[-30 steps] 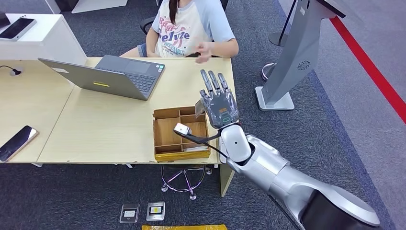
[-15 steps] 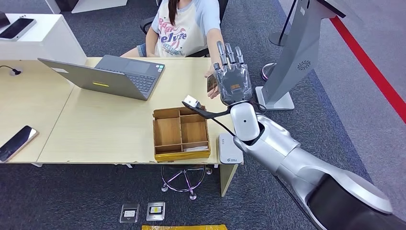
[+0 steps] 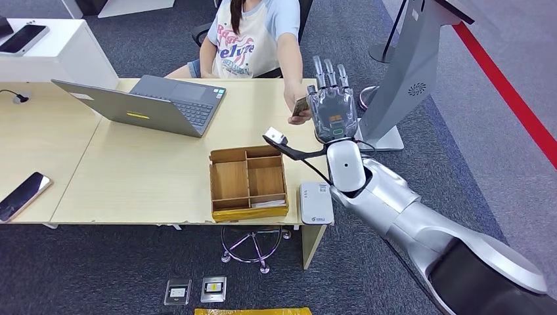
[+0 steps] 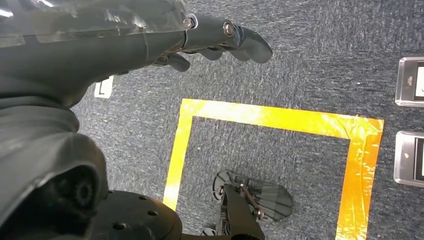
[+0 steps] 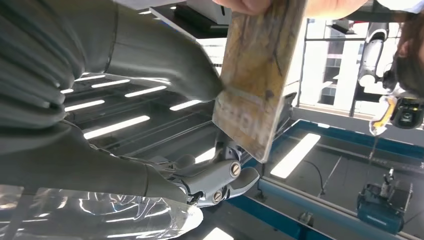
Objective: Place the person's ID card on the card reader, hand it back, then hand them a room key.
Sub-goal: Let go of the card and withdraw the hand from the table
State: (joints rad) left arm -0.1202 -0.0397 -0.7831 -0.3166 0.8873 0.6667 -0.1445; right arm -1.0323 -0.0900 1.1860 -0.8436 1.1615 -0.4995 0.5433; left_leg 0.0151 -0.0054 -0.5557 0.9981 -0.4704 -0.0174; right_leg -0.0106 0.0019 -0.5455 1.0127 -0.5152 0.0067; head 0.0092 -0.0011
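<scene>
My right hand [image 3: 334, 108] is raised past the desk's far right corner and is open beside a tan patterned card [image 3: 301, 106]. In the right wrist view the card [image 5: 257, 75] sits against my thumb [image 5: 165, 55], and the person's fingertips [image 5: 250, 5] grip its far end. The seated person's hand [image 3: 297, 117] reaches out to the card. A white card reader [image 3: 316, 203] lies at the desk's near right corner. My left hand [image 4: 215, 42] hangs over the floor, fingers extended, holding nothing.
A wooden divided box [image 3: 248, 182] with a white card in its front slot stands beside the reader. An open laptop [image 3: 154, 104] sits mid-desk, and a phone [image 3: 23, 195] lies at the left. A grey kiosk stand [image 3: 394, 85] rises just right of the desk.
My right arm has swung from above the wooden box out toward the person, carrying the card. The person's hand has reached forward and taken hold of it. The reader is now uncovered.
</scene>
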